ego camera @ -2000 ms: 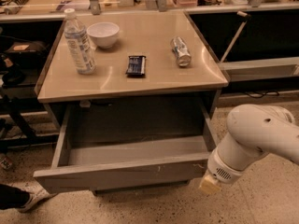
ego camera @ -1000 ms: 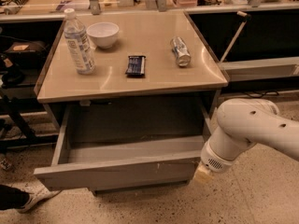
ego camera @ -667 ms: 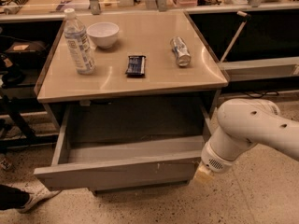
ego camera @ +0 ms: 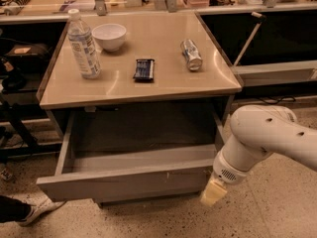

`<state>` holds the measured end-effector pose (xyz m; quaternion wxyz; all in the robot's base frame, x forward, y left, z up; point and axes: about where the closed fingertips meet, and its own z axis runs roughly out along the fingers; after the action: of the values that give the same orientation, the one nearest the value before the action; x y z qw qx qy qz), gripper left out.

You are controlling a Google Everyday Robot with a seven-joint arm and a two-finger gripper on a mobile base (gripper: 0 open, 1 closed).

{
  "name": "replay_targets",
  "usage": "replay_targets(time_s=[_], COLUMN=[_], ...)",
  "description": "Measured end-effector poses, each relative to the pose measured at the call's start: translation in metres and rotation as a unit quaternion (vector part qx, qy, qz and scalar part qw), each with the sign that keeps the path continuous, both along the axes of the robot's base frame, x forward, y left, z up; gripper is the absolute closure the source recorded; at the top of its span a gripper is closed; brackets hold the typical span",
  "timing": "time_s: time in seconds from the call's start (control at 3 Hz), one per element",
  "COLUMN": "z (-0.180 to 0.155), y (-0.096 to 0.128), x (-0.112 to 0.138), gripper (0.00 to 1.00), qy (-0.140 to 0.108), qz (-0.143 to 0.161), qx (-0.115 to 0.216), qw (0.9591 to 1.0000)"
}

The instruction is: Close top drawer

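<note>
- The water bottle (ego camera: 83,46) stood at the upper left on the surface (ego camera: 168,86). No words on it could be read.
- The top drawer (ego camera: 126,182) sat low in the middle, pulled far out. All the closing was left.
- The gripper (ego camera: 214,192) hung at the lower right, just beside the drawer's front. I could not tell if it was spread or pressed together.

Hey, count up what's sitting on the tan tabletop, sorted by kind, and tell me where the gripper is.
Bottle: 1
Bowl: 1
Can: 1
Snack packet: 1
Total: 4
Gripper: low, at the right end of the open top drawer front.
</note>
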<state>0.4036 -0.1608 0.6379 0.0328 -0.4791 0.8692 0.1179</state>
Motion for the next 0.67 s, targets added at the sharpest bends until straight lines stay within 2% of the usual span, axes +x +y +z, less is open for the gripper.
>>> replay_targets(time_s=[0.33, 0.67], z=[0.0, 0.0], y=[0.0, 0.0], x=[0.0, 0.0], gripper=[0.0, 0.0], qy=[0.0, 0.0], qz=[0.0, 0.0], qx=[0.0, 0.0], qw=[1.0, 1.0])
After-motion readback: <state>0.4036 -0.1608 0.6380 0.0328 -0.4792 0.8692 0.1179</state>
